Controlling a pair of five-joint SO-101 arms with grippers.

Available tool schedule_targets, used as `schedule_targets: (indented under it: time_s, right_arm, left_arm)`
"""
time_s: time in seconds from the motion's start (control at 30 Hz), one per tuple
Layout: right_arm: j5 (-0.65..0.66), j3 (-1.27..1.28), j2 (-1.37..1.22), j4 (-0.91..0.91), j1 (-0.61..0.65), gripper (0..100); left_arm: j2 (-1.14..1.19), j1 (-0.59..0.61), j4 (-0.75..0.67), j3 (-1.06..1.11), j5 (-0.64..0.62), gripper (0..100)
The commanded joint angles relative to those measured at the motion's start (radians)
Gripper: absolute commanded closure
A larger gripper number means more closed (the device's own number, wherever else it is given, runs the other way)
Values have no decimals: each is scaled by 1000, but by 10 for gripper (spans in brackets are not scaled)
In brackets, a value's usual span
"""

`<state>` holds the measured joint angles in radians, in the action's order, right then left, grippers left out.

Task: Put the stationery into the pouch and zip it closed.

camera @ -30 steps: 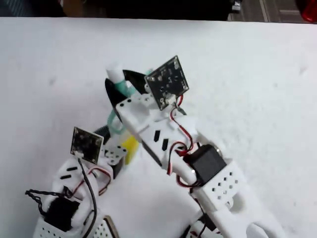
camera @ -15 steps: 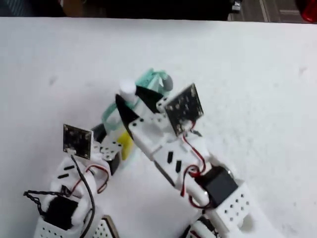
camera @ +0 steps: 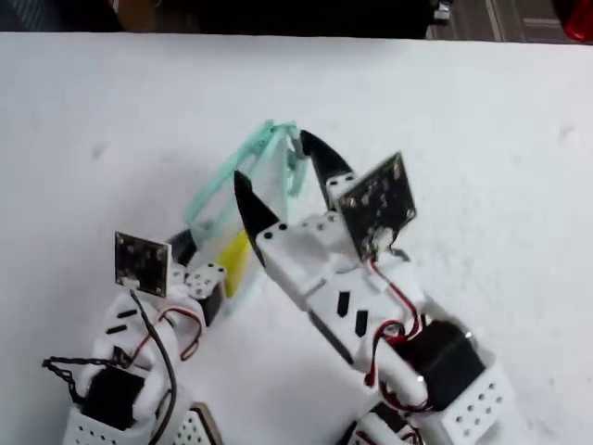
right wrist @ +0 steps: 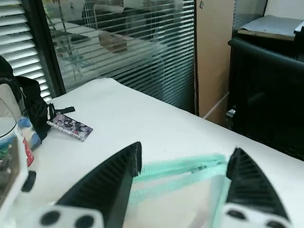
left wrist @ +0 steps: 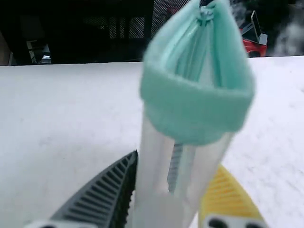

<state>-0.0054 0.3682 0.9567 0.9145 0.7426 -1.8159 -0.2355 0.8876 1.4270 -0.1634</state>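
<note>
Pouch: clear body with mint-green trim (camera: pixel 225 190), lifted up on end over the white table (camera: pixel 482 111), leaning over, green edge uppermost.
Left pincer (left wrist: pixel 176 164): clamped on the lower part of the pouch, and it's a narrow grip.
Left pincer's sides: grey finger (left wrist: pixel 102 194) on one side and yellow finger (left wrist: pixel 225 194) on the other, both pressed against the clear wall.
Right pincer (camera: pixel 271 158): spread wide, holding nothing, up at the pouch's green top end.
Right pincer's fingers: one black finger (camera: pixel 250 211) on the near side of the trim and the other on the far side, the green edge sitting in the gap between them.
Zip: a green mesh band (right wrist: pixel 183 167) running across between the right pincer's open fingers; can't tell if it's done up.
Inside the pouch: a grey ribbed strip shows through the clear wall in the left wrist view, too blurred to name.
Far end of the table: a small printed card (right wrist: pixel 69 126) lying flat, a black bag (right wrist: pixel 28 110) just beside it, window blinds (right wrist: pixel 128 42) behind.
</note>
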Motion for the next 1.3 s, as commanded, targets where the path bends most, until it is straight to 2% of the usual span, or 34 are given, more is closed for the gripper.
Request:
schedule_targets:
  time_s: [0.0, 0.23, 0.3, 0.4, 0.5, 0.83, 0.93, 1.1, 1.17, 1.27]
  right_arm:
    - [-20, -296, -211, 188, 1, 745]
    - [-371, -816, -648, 507, 1, 744]
    - [-416, -939, -730, 585, 1, 726]
    - [-425, -1063, -825, 702, 5, 668]
    - [-425, -1102, -889, 799, 15, 650]
    - [-450, -1054, -935, 805, 25, 650]
    - [-445, -1046, -984, 805, 13, 656]
    - [-434, -1034, -1000, 805, -24, 807]
    - [-379, -1034, -1004, 805, -42, 861]
    - [-350, -1002, -1009, 805, -61, 872]
  left_arm:
    - [-12, -8, -31, -20, -12, 789]
    - [-12, -56, -5, -18, 41, 790]
    - [-12, -56, -2, -18, 41, 790]
    - [-12, -54, -2, -18, 43, 790]
    - [-12, -54, -5, -18, 43, 790]
    - [-12, -53, 0, -25, 43, 790]
    - [-12, -54, 40, -55, 43, 790]
    - [-12, -54, 74, -81, 43, 790]
    - [-12, -54, 74, -81, 44, 790]
    - [-12, -54, 72, -83, 44, 790]
